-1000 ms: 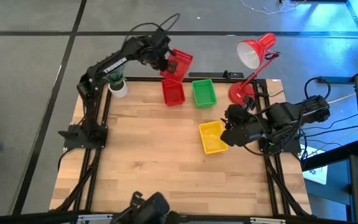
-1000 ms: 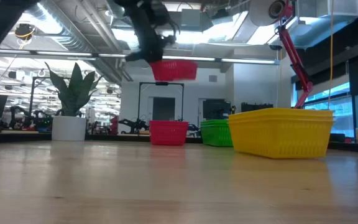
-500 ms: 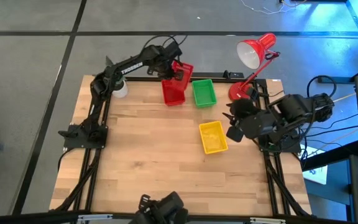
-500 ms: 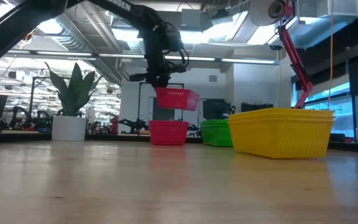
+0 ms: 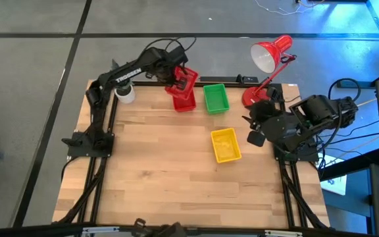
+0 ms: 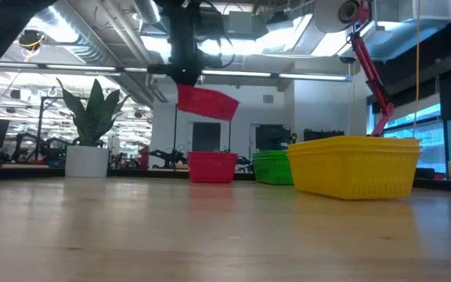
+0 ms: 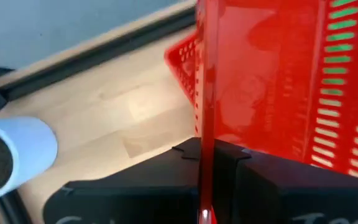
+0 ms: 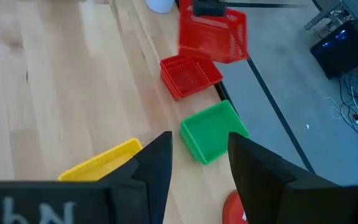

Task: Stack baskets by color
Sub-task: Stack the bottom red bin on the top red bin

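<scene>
Lamp (image 5: pixel 268 56) right of green basket (image 5: pixel 216 98), left gripper (image 5: pixel 174 74) clamping raised red basket (image 5: pixel 185 80), right gripper (image 5: pixel 254 129) agape, empty.

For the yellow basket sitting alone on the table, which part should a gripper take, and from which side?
Probably the rim of one long wall, from straight above. The yellow basket sits upright and open-topped on the table, clear of the green basket, so one jaw can drop inside and one outside the thin mesh wall. The open right gripper is nearest.
</scene>
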Robot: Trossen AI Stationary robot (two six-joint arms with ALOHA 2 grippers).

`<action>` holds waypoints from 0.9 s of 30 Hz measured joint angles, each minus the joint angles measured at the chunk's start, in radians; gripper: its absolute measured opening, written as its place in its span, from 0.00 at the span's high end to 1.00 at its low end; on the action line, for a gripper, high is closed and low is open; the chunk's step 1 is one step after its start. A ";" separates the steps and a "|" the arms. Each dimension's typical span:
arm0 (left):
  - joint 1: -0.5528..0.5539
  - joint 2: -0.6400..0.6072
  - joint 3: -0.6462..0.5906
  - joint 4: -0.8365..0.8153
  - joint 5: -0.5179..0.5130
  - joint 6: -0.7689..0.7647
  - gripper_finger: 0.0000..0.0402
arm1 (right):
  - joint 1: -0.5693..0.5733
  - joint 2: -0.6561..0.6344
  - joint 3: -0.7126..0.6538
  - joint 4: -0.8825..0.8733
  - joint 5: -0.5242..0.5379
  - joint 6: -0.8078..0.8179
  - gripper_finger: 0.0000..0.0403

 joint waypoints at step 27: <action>-0.036 -0.337 -0.828 0.835 0.037 -0.430 1.00 | 0.000 -0.009 -0.002 -0.014 -0.001 0.004 0.61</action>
